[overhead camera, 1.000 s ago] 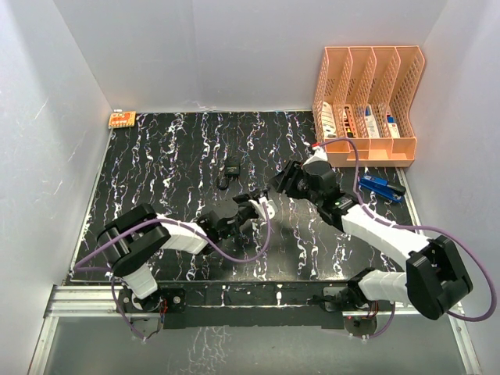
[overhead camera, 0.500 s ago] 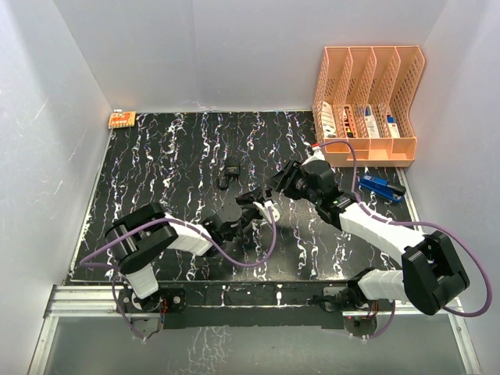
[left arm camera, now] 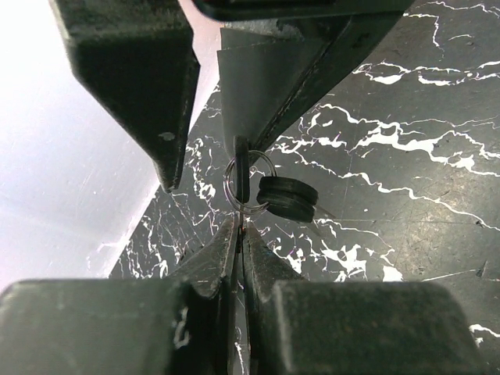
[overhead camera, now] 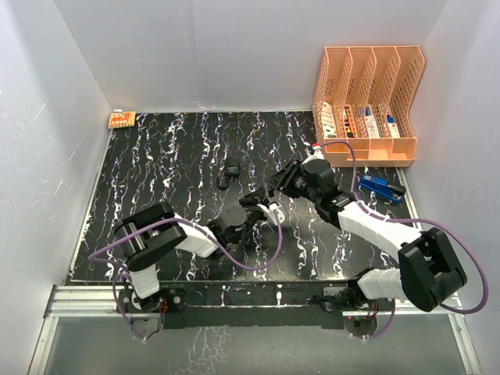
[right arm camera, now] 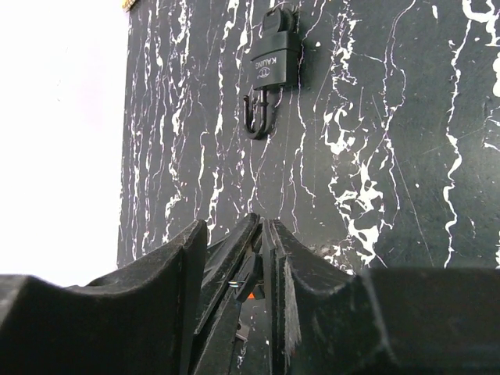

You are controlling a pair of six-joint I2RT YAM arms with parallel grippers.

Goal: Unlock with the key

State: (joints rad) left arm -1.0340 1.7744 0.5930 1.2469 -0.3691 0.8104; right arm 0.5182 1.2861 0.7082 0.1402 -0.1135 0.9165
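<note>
Key point(left arm camera: 241, 172) between left gripper point(left arm camera: 238, 238) jaws

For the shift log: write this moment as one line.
left tool: shut on key | right tool: open around key | padlock: lying on table

An orange file rack point(overhead camera: 375, 151) stands far right — blue tool point(overhead camera: 381, 187) just beside.

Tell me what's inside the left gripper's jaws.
A key ring sticks out of the shut left gripper, with a black key head hanging on it. The pinched part is hidden inside the grip.
</note>
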